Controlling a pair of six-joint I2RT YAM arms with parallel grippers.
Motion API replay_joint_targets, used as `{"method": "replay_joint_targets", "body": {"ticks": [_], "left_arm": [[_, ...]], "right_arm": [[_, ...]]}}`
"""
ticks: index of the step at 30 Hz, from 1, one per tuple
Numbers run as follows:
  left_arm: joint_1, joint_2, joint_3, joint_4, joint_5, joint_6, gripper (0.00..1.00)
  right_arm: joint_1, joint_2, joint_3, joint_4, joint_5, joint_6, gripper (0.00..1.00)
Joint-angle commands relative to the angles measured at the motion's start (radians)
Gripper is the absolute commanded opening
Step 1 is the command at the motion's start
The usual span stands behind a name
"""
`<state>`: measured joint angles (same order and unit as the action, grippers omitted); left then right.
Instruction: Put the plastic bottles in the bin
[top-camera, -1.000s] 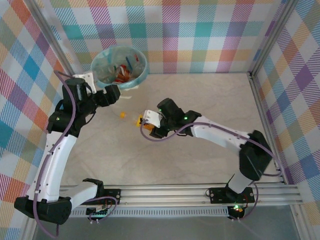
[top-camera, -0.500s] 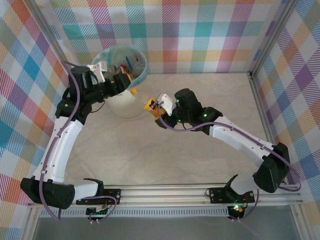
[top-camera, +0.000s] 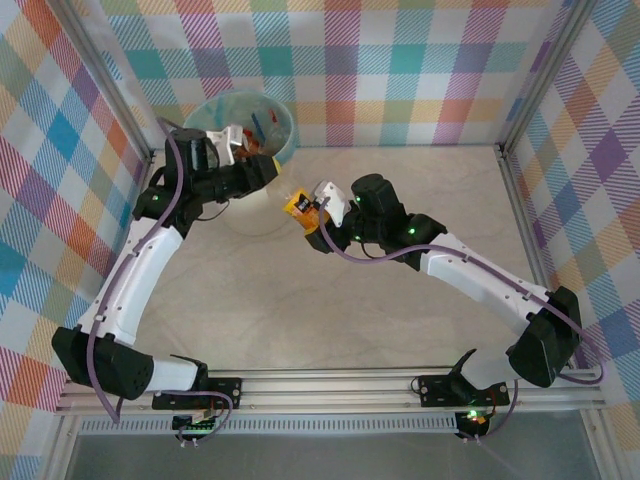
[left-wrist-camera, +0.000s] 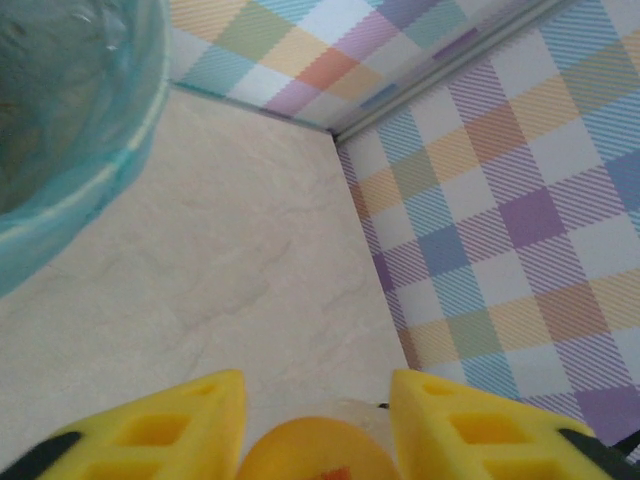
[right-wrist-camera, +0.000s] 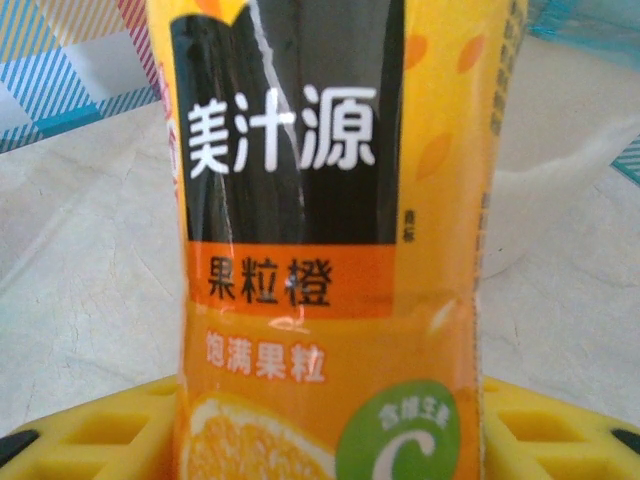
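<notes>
1. Right pincer (right-wrist-camera: 325, 445): clamped across the lower part of a bottle (top-camera: 295, 203), one yellow finger on either side of its orange label, which carries a black band with white characters.
2. Bottle: held off the worktop (top-camera: 400, 330), just outside the bin (top-camera: 248, 213) and to the right of its rim.
3. Left pincer (left-wrist-camera: 315, 400): fingers set apart, with a round orange cap (left-wrist-camera: 318, 455) filling the gap and touching both. Clear plastic shows beside the cap; what lies below it is hidden.
4. Left pincer, top view: at the bin's near-right rim, just left of the bottle.
5. Bin: stands in the far-left corner. Coloured bottles (top-camera: 262, 128) lie inside, partly covered by the left arm.
</notes>
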<state>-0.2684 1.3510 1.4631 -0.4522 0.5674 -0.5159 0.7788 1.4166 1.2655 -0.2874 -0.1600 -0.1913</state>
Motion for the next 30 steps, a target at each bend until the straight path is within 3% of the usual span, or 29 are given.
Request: {"method": "replay_joint_targets", "body": {"ticks": [1,6,12,15,23,30], "left_arm": [[-0.014,0.015,0.048,-0.028,0.040,0.014,0.29],[-0.019,0.021,0.061,-0.040,0.004,0.006,0.00],[-0.005,0.025,0.144,-0.106,-0.181,0.008,0.00],[0.040,0.052,0.234,-0.140,-0.230,0.028,0.00],[0.195,0.193,0.566,-0.261,-0.329,0.123,0.00],[0.289,0.459,0.993,-0.512,-0.344,0.217,0.00]], "right_arm": [[0.000,-0.029,-0.011,0.046,-0.031,0.010,0.53],[0.000,-0.034,-0.014,0.034,-0.012,0.016,0.58],[0.000,-0.061,-0.010,0.018,0.059,0.049,0.89],[0.000,-0.090,-0.026,0.020,0.102,0.055,0.99],[0.000,-0.150,-0.056,0.003,0.155,0.029,1.00],[0.000,-0.162,-0.072,-0.006,0.160,0.030,1.00]]}}
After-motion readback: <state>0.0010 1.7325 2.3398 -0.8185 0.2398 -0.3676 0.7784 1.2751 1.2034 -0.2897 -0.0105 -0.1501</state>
